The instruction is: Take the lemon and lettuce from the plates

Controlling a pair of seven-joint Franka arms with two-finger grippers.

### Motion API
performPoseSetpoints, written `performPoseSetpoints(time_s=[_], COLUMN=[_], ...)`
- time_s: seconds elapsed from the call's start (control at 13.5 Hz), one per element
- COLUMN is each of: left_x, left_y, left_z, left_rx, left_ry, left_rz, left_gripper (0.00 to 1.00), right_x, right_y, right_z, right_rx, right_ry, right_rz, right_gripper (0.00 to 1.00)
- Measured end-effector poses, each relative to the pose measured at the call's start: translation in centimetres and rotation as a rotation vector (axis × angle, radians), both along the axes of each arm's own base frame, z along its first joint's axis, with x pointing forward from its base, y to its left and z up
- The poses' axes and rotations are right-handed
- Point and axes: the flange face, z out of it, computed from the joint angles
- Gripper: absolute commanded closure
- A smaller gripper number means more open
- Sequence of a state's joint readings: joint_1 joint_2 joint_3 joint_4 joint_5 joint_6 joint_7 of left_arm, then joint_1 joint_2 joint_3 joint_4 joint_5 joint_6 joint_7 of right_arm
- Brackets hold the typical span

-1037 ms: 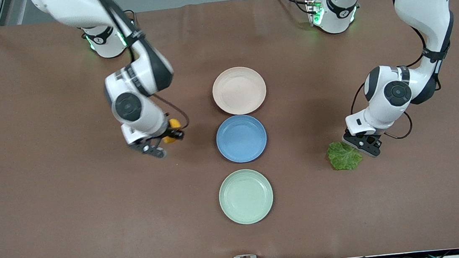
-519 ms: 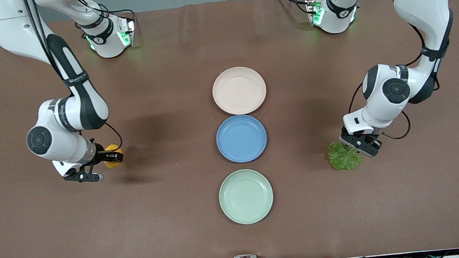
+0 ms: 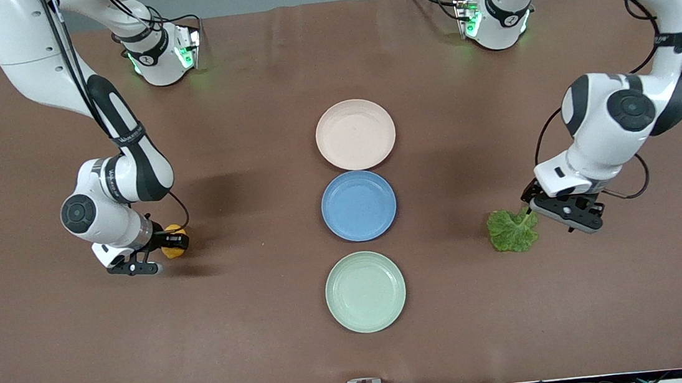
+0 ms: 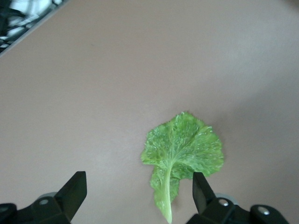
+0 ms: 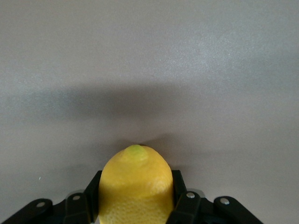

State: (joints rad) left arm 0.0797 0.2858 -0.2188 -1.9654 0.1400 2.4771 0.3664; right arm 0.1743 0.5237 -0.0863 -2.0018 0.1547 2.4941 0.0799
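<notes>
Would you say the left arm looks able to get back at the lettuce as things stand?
Probably yes: the left end effector hangs open right beside the lettuce, which lies flat on the bare table with nothing covering it.

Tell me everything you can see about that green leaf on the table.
The lettuce is one crinkled bright green leaf with a paler stem and veins, lying flat on the brown table, on no plate, toward the left arm's end. The left claw hangs open above its stem end, not touching it.
</notes>
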Motion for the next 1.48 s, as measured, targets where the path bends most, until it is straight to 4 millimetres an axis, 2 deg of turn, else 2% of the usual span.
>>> performPoseSetpoints(time_s=[0.15, 0.22, 0.3, 0.37, 0.44, 0.67, 0.81, 1.04, 1.19, 1.33, 1.48], left_x=[-0.4, -1.0, -1.8, -2.7, -3.6, -5.1, -5.1, -4.9, -4.9, -4.6, -4.4], left_y=[0.1, 0.1, 0.0, -0.2, -0.4, -0.8, -0.8, -0.8, -0.6, -0.2, -0.1], left_z=[4.2, 6.2, 8.0, 9.5, 11.1, 16.2, 19.0, 22.2, 23.9, 24.9, 24.9], left_rx=[-0.018, -0.019, -0.014, -0.005, -0.004, -0.033, -0.05, -0.073, -0.069, -0.068, -0.066], left_ry=[0.014, 0.019, 0.033, 0.054, 0.068, 0.114, 0.122, 0.097, 0.111, 0.125, 0.137], left_rz=[0.092, 0.142, 0.179, 0.201, 0.214, 0.303, 0.404, 0.48, 0.485, 0.492, 0.494], left_gripper=[0.0, 0.0, 0.0, 0.0, 0.0, 0.0, 0.0, 0.0, 0.0, 0.0, 0.0], right_x=[0.1, 0.1, 0.1, 0.1, 0.2, 0.6, 1.7, 4.1, 4.8, 5.0, 4.9], right_y=[-0.5, -0.8, -0.9, -1.0, -1.0, -0.9, -0.5, -0.3, -0.8, -1.2, -2.0], right_z=[0.0, -0.1, 0.0, 0.0, 0.0, 0.4, 2.0, 6.6, 9.8, 12.8, 15.8], right_rx=[-0.001, -0.002, -0.002, -0.002, -0.002, 0.0, 0.009, -0.003, -0.057, -0.074, -0.074], right_ry=[-0.003, -0.004, -0.004, -0.004, -0.004, -0.011, 0.028, 0.08, 0.107, 0.149, 0.173], right_rz=[0.012, 0.015, 0.015, 0.015, 0.015, 0.016, 0.023, 0.057, 0.098, 0.106, 0.095], right_gripper=[0.94, 0.78, 0.6, 0.16, 0.0, 0.0, 0.0, 0.0, 0.0, 0.0, 0.0])
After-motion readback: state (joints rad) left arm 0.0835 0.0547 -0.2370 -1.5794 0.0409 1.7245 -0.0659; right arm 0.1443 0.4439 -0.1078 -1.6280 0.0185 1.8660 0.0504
